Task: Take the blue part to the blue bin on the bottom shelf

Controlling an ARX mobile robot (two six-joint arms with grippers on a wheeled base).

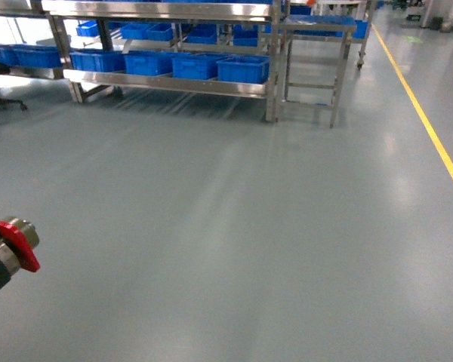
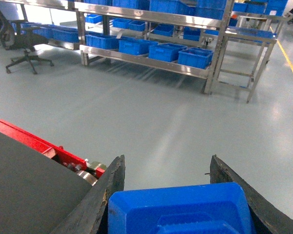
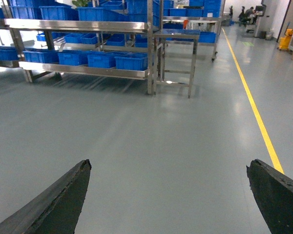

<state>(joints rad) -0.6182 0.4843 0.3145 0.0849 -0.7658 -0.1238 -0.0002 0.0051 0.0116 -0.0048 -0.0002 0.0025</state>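
My left claw (image 2: 166, 195): black fingers clamped on moulded bright-blue plastic part (image 2: 178, 209), held above grey floor (image 1: 234, 226). Ahead, well apart: low stainless-steel rack level (image 1: 166, 83) carrying row of bright-blue rectangular plastic crates (image 1: 243, 69); cannot tell which crate is target bin. Beside rack, right: square steel table (image 1: 313, 56). Far right: yellow floor line (image 1: 430, 128). My right claw (image 3: 168, 200): fingers wide apart, holding nothing.

Blue part (image 2: 178, 209) cut off by the lower edge, its full shape not shown. Left gripper (image 2: 168, 195) fingers (image 2: 110, 187) only partly in frame. Right gripper (image 3: 168, 195) finger bases cropped at the corners. Bottom shelf (image 1: 166, 81) far off and blurred; contents of its blue crates (image 1: 243, 69) indiscernible.
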